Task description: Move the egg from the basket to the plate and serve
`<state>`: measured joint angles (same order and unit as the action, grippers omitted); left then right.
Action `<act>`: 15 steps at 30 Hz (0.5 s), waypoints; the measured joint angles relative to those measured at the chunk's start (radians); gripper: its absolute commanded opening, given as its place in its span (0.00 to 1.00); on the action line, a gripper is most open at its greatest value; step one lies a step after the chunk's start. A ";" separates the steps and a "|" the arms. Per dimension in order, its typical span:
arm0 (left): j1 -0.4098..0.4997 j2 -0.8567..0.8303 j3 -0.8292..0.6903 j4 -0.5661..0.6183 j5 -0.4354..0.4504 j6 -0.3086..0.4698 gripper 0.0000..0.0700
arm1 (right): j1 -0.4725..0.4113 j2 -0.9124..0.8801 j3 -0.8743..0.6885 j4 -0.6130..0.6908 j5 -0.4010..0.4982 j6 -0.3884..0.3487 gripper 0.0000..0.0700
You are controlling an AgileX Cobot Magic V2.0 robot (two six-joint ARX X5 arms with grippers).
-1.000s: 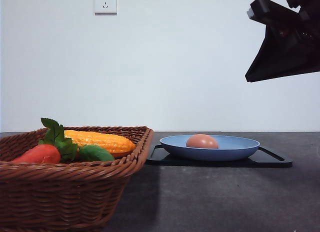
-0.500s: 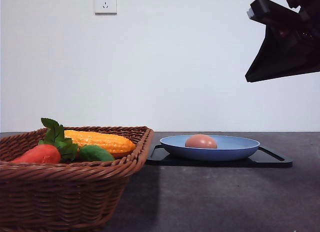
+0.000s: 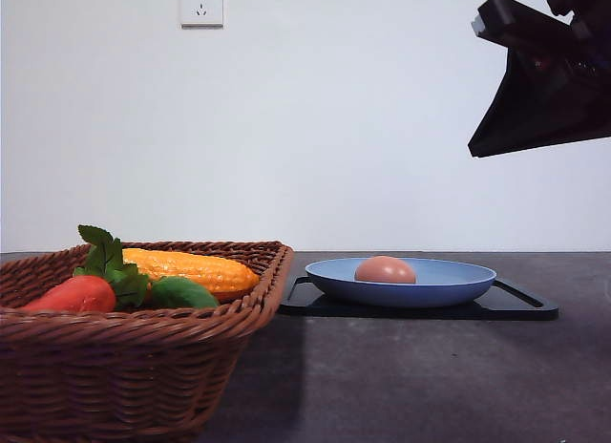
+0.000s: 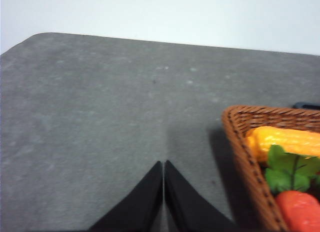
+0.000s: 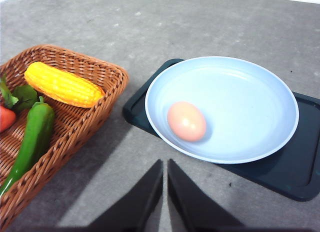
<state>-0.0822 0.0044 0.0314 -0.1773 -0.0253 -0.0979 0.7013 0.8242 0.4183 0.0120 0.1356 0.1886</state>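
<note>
Egg [image 5: 186, 121] seen lying in blue plate [image 5: 260, 87], just beyond right hand [image 5: 164, 184]; both hands pressed together, nothing held; left hand [image 4: 163, 184] kept beside basket [image 4: 240, 142].

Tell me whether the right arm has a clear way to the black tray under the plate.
Probably yes. The right tool, shut and empty, hangs above bare table just short of the tray. Nothing lies between them; the plate with the egg leaves the tray's edges exposed.

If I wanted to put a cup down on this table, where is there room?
Bare grey tabletop lies between the basket and the black tray, and on the basket's far side in the left wrist view. The basket is crowded with corn and vegetables; the plate holds one egg.
</note>
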 measured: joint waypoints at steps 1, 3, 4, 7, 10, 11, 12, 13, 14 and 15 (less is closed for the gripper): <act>0.000 0.000 0.000 0.000 0.005 -0.004 0.00 | 0.000 0.000 0.000 0.000 0.000 0.000 0.00; 0.000 0.000 -0.001 -0.005 0.015 -0.014 0.00 | 0.000 0.000 0.000 0.000 0.000 0.000 0.00; 0.000 0.000 -0.001 -0.005 0.017 -0.020 0.00 | 0.000 0.000 0.000 0.000 0.000 0.000 0.00; 0.000 0.000 -0.001 -0.005 0.017 -0.025 0.00 | 0.000 0.000 0.000 0.000 0.000 0.000 0.00; 0.000 0.000 -0.001 -0.005 0.017 -0.026 0.00 | 0.000 0.000 0.000 0.000 0.000 0.000 0.00; 0.000 0.000 -0.001 -0.005 0.017 -0.026 0.00 | 0.000 0.000 0.000 0.000 0.000 0.000 0.00; 0.000 0.000 -0.001 -0.005 0.017 -0.026 0.00 | 0.000 0.000 0.000 0.000 0.000 0.000 0.00; 0.000 0.000 -0.001 -0.005 0.017 -0.026 0.00 | 0.000 0.000 0.000 0.000 0.000 0.000 0.00; 0.000 0.000 -0.001 -0.005 0.017 -0.026 0.00 | 0.000 0.000 0.000 0.000 0.000 0.000 0.00; 0.000 0.000 -0.001 -0.005 0.017 -0.026 0.00 | 0.000 0.000 0.000 0.000 0.000 0.000 0.00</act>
<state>-0.0822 0.0048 0.0307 -0.1825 -0.0078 -0.1238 0.7013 0.8242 0.4183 0.0120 0.1356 0.1887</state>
